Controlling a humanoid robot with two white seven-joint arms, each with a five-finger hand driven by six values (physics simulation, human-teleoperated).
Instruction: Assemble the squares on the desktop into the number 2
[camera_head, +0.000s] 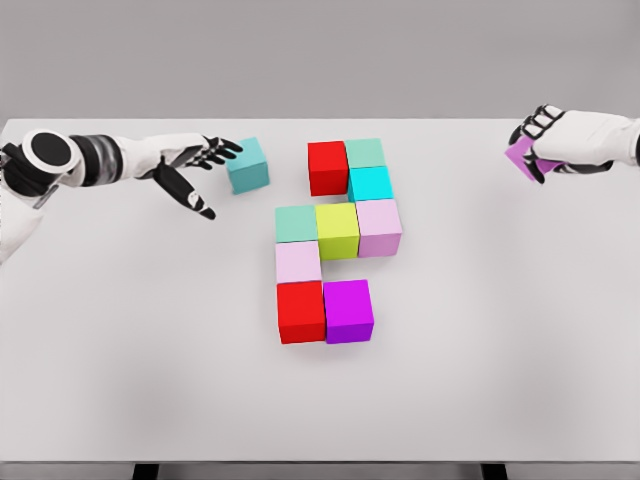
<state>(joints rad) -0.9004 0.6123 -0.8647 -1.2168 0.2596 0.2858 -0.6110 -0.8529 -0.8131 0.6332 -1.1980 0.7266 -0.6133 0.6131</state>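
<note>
Open table on every side of one central block cluster

The cluster of cubes (335, 240) fills the middle of the white table (120, 380), its pieces touching with no gap a finger could enter; the notch right of the pale pink cube (298, 262) is walled on three sides. A lone teal cube (247, 165) stands left of the red top cube (327, 167), a narrow lane between them, and the left hand (190, 170) blocks its left side. Front, left and right stretches lie bare, except where the right hand (545, 145) hangs at the far right, closed round a purple cube (520, 155)
</note>
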